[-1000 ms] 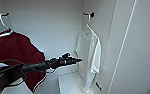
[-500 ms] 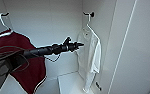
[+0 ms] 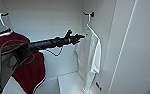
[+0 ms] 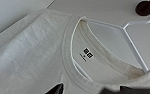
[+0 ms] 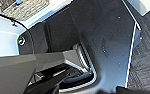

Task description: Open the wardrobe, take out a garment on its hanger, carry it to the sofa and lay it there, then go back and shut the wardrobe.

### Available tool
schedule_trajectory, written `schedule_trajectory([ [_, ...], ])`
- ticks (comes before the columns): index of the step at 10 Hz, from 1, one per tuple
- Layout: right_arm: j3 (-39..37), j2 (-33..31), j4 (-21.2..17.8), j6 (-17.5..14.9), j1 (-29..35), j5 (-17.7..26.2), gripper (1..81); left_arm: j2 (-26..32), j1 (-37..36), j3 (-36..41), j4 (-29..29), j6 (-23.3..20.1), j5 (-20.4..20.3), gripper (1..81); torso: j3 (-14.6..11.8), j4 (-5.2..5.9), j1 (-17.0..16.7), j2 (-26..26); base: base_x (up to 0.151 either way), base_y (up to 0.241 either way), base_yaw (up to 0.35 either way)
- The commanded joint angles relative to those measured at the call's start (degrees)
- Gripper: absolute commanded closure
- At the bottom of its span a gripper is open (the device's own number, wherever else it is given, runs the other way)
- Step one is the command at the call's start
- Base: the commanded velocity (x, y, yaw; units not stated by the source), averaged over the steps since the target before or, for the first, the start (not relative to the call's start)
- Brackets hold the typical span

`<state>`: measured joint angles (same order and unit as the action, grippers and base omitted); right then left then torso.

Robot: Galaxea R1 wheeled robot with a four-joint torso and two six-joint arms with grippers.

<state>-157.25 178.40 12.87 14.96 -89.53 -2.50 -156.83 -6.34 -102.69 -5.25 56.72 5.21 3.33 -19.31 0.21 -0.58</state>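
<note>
White short-sleeved shirt (image 3: 89,53) hangs on its white hanger (image 3: 91,26) inside the open wardrobe (image 3: 66,15), directly ahead of the left tool (image 3: 78,38), whose fingers are open; maroon top (image 3: 28,65) hangs behind it.

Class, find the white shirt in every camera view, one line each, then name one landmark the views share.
Head view: the white shirt hangs at centre right inside the wardrobe, beyond the left tool.
Left wrist view: its collar and label show large.
Right wrist view: robot parts and floor.
Shared landmark: the white hanger on its dark hook.
</note>
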Motion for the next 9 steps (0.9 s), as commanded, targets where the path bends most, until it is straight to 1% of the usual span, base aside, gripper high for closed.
schedule_trajectory([
  [1,0.46,0.67,-0.04,-0.02,2.11,3.11,1.0,-4.18,-15.32,-5.49,3.40,0.58,-0.64,1.0,0.00,0.00,0.00,0.00,0.000,0.000,0.000],
  [5,0.46,0.67,-0.04,0.25,1.94,3.11,1.0,-8.85,-19.89,-10.42,5.86,0.67,-0.64,1.0,0.00,0.00,0.04,0.05,0.000,0.000,0.000],
  [8,0.46,0.76,-0.13,0.42,1.85,3.11,1.0,-10.79,-20.07,-12.71,5.34,0.58,-0.99,1.0,0.00,0.00,0.04,0.05,0.000,0.000,0.000],
  [9,0.46,0.67,-0.04,0.42,1.85,3.11,1.0,-11.31,-20.07,-13.94,5.17,0.49,-3.10,1.0,0.00,0.00,0.04,0.05,0.000,0.000,0.000],
])
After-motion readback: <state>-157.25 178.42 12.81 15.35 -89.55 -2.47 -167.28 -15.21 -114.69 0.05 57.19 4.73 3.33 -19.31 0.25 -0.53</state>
